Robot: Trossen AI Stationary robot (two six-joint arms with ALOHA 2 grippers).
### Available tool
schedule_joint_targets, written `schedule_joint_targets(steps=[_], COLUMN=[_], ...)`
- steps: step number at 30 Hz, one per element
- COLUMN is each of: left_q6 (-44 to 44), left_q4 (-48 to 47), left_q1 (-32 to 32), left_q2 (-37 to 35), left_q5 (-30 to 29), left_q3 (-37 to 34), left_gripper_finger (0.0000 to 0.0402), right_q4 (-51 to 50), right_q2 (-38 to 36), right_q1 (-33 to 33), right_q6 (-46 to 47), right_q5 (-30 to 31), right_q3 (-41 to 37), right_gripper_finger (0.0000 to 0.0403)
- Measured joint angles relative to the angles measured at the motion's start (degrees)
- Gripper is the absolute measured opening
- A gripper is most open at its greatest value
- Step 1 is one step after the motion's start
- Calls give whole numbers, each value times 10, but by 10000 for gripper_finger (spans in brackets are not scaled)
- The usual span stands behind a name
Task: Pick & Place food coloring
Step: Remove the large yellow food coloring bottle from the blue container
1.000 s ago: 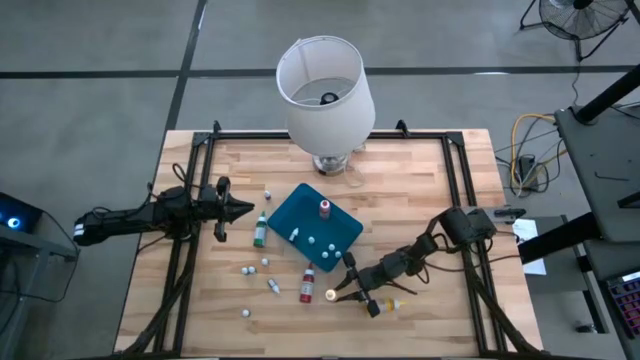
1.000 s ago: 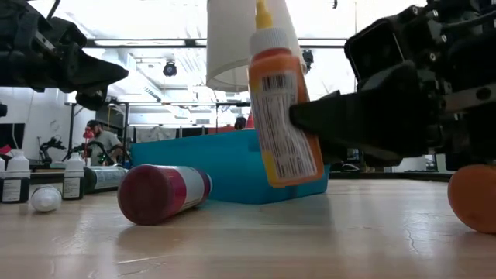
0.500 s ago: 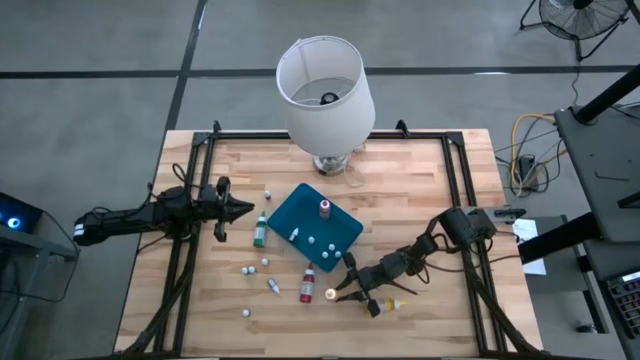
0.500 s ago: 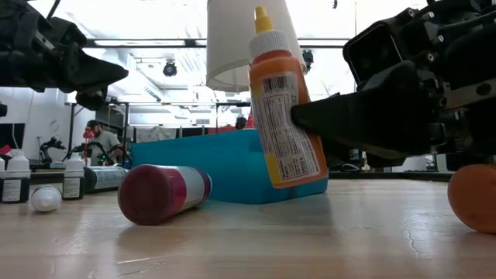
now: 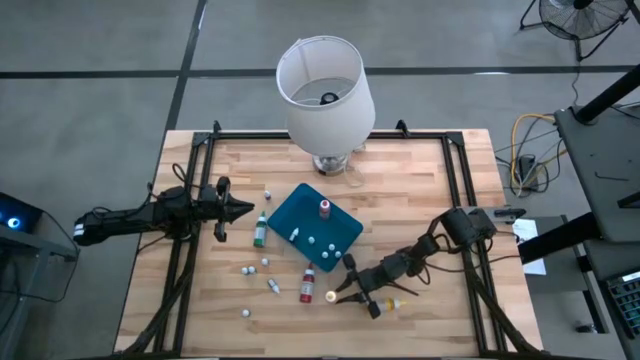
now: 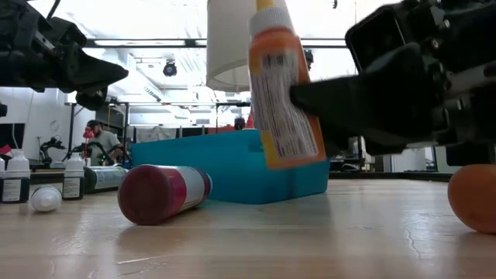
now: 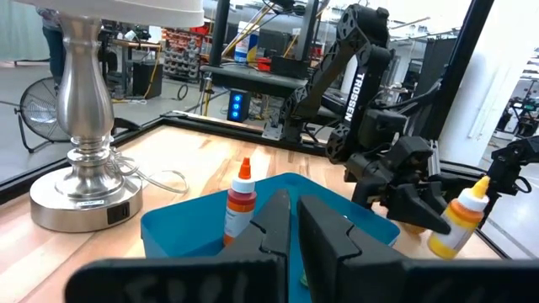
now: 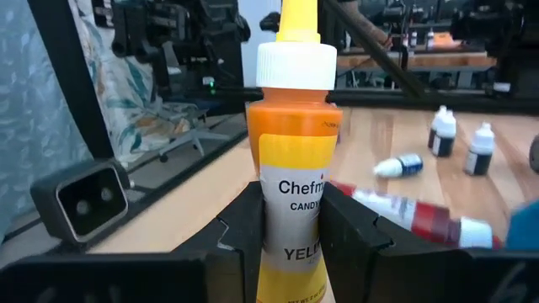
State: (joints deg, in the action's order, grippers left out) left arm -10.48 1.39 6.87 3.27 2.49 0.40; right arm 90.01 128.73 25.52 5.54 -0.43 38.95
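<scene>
The orange-yellow food coloring bottle with a white cap and yellow tip is in my right gripper, near the table's near edge, just in front of the teal tray. An orange-red bottle stands upright in the tray. A red bottle lies on its side by the tray's near corner, and a green one lies at the tray's left. My left gripper hovers shut, left of the tray. My right gripper pinches the orange-yellow bottle by the labelled middle of its body, one finger on each side. The fingers come level from the table's right and lie across the bottle. The bottle is lifted clear of the table, tip up and slightly tilted.
Several small white-capped bottles lie scattered left of the red one. A lamp stands at the far edge behind the tray. Another orange bottle lies on the table under my right arm. Black frame rails run along both sides.
My right gripper has risen a little, still shut on the orange-yellow bottle. The bottle's base, which was already clear of the wood, now hangs a little higher, and its tip has passed out of the top of the low view.
</scene>
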Motion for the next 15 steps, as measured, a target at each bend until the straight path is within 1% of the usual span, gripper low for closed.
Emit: schedule_joint_targets(steps=[7, 15], left_q6=[0, 0], left_q4=[0, 0], left_q1=[0, 0], left_q2=[0, 0], left_q5=[0, 0], left_q3=[0, 0], left_gripper_finger=[0, 0], right_q4=[0, 0], right_q2=[0, 7], right_q1=[5, 5], right_q6=[3, -1], right_q5=[0, 0], right_q3=[29, 37], right_gripper_finger=[89, 89])
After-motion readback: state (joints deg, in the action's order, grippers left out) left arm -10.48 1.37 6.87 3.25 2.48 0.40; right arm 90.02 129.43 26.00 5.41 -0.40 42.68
